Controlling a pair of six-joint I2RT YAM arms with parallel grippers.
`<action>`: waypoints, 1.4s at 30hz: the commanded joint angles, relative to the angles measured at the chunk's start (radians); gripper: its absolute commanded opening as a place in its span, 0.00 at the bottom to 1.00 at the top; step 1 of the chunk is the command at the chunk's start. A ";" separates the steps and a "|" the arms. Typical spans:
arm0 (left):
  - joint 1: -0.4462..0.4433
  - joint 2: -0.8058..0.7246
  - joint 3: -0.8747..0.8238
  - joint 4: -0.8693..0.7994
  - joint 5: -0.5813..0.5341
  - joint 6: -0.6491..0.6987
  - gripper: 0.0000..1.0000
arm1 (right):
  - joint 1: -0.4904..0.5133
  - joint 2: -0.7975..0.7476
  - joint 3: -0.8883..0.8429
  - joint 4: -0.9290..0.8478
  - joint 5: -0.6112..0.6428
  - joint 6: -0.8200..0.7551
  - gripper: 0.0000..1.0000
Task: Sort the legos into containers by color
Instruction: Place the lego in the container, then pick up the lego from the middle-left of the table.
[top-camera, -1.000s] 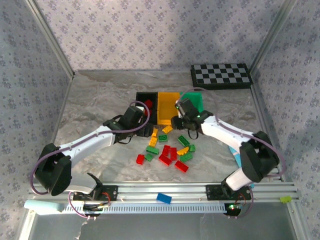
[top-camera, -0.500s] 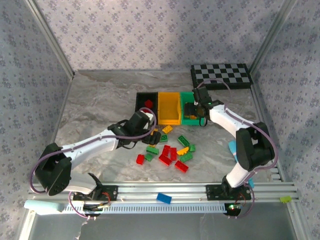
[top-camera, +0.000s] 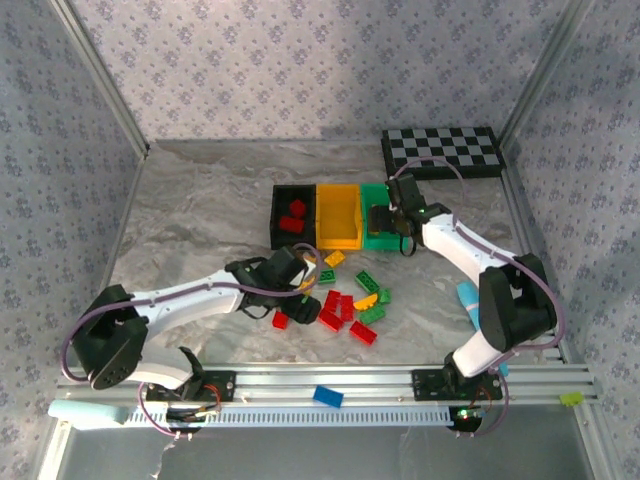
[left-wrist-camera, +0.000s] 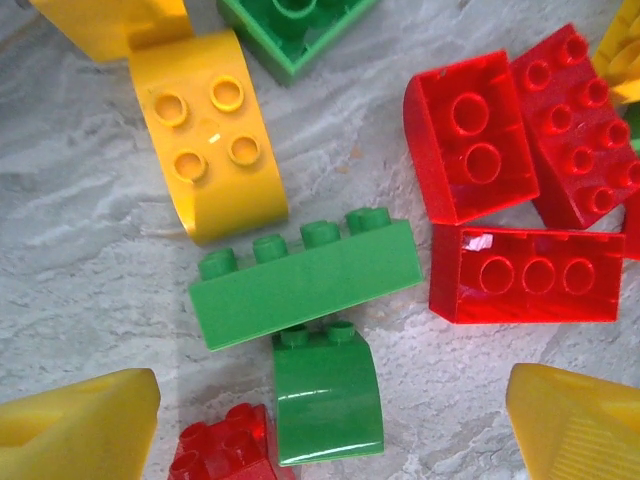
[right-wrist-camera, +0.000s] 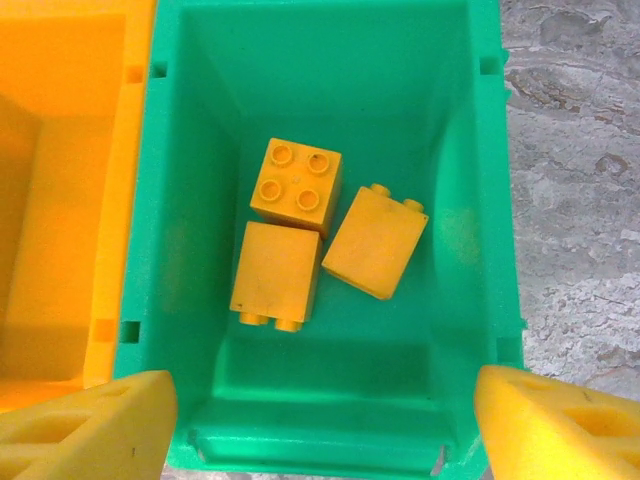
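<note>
Left wrist view: both yellow left fingers (left-wrist-camera: 75, 430) get chopped off by the bottom edge, same for the small red brick (left-wrist-camera: 220, 450) next to them. A green brick (left-wrist-camera: 295, 25) and a yellow brick (left-wrist-camera: 110, 20) run off the top, and a wide red brick (left-wrist-camera: 580, 130) runs off the right side. Right wrist view: the right fingers (right-wrist-camera: 85, 420) are cut at the bottom and the yellow-orange bin (right-wrist-camera: 60, 200) at the left. From above, the right arm (top-camera: 450, 240) covers part of the green bin (top-camera: 377, 240), so can't make out its contents there.
</note>
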 joint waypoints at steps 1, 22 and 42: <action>-0.013 0.060 0.055 -0.052 -0.013 -0.040 0.90 | 0.008 -0.033 -0.015 -0.012 0.017 -0.008 0.80; -0.018 0.270 0.179 -0.085 -0.094 -0.153 0.83 | 0.005 -0.082 -0.068 -0.015 0.001 -0.014 0.80; -0.015 0.054 0.227 -0.043 -0.212 -0.008 0.68 | -0.004 -0.141 -0.145 -0.001 0.010 -0.004 0.80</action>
